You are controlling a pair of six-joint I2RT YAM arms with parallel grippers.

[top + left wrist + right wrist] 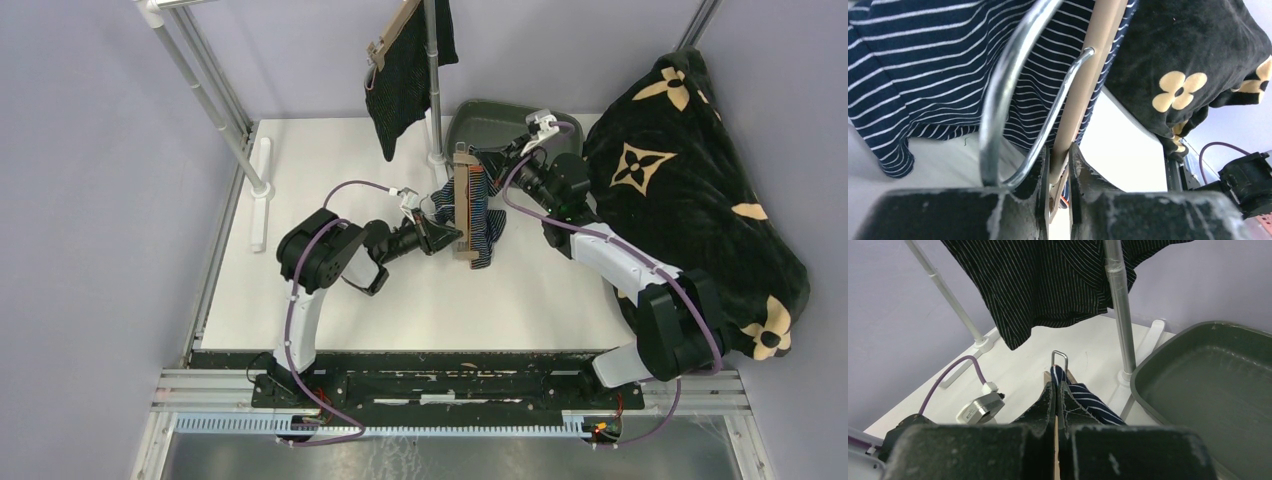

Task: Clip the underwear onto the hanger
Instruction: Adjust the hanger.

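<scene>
A tan wooden hanger (463, 205) is held above the table with the navy striped underwear (487, 222) draped over it. My left gripper (445, 237) is shut on the hanger's bar (1083, 95) near its lower end, beside the bent wire hook (998, 85); the navy underwear (923, 70) hangs just beyond. My right gripper (484, 160) is shut on the navy underwear at the hanger's far end, with navy cloth between its jaws in the right wrist view (1055, 387) and navy underwear (1090, 402) beside them. The black pinstriped underwear (402, 70) hangs clipped on a second hanger from the rack.
A dark green bin (490, 122) sits behind the hanger. The rack's upright pole (1120, 305) stands next to the bin. A big black blanket with tan flowers (690, 190) lies heaped at the right. The rack's slanted leg (210, 100) runs along the left.
</scene>
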